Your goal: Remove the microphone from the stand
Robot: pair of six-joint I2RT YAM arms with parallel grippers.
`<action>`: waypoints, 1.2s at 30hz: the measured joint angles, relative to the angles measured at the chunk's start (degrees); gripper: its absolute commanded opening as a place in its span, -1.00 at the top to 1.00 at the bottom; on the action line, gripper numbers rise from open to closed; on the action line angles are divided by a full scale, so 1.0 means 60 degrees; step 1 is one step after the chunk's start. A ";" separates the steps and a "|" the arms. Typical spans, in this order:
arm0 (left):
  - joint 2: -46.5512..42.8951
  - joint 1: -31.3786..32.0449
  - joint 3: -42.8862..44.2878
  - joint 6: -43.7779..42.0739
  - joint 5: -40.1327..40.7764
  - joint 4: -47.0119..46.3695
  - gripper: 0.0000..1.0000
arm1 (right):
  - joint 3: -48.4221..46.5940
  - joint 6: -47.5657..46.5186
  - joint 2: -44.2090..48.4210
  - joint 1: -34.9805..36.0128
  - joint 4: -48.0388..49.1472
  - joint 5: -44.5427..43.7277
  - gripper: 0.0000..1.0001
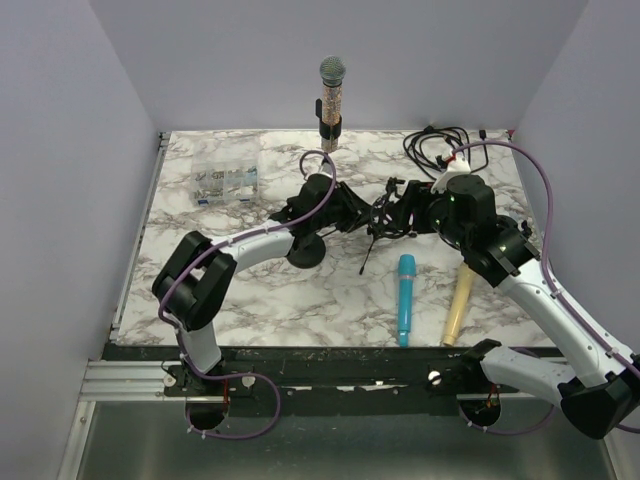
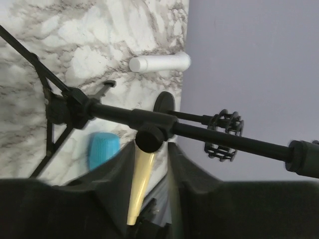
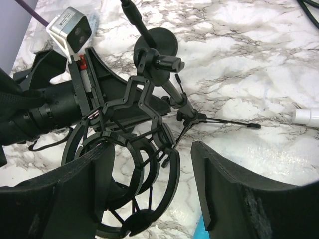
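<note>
The silver-headed microphone (image 1: 332, 92) stood upright at the top centre of the overhead view, seated in the black clip (image 1: 330, 131) of its stand against the back wall, well apart from both grippers. Lower down, in the middle of the marble table (image 1: 300, 300), the two arms met around a small tripod stand (image 1: 372, 232). The left gripper (image 2: 152, 147) had its jaws slightly open at the tripod's black rod, right at the round knob (image 2: 149, 138). The right gripper (image 3: 152, 148) held its jaws wide, with the tripod's empty ring cradle (image 3: 149, 107) sitting between the fingers and a gap showing on the right side. A blue microphone (image 1: 405, 298) and a pale yellow one (image 1: 457, 303) lay side by side at the lower right of the table. Coiled black cables (image 1: 440, 145) sat at the upper right, and a clear plastic box (image 1: 225, 182) at the upper left.
</note>
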State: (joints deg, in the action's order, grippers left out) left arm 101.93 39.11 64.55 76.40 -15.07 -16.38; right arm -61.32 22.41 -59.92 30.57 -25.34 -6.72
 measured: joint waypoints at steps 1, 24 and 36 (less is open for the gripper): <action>-0.0058 0.0044 0.0000 -0.0084 0.0175 0.0124 -0.11 | 0.0000 0.0000 0.0000 0.0000 -0.0004 -0.0004 -0.41; -0.1053 0.0503 0.0397 -0.8655 -0.0011 0.0703 -0.27 | 0.0000 0.0004 0.0051 -0.0025 -0.0004 0.0007 -0.42; -0.0364 0.0266 0.0339 -1.1693 -0.1133 -0.0841 -0.07 | 0.0000 -0.0004 0.0036 -0.0025 -0.0146 0.0051 -0.42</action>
State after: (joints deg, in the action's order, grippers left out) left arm 99.74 40.71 66.59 6.24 -21.87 -21.43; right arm -61.32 22.39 -59.70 30.41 -26.22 -6.42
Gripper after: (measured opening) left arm 0.595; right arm 0.709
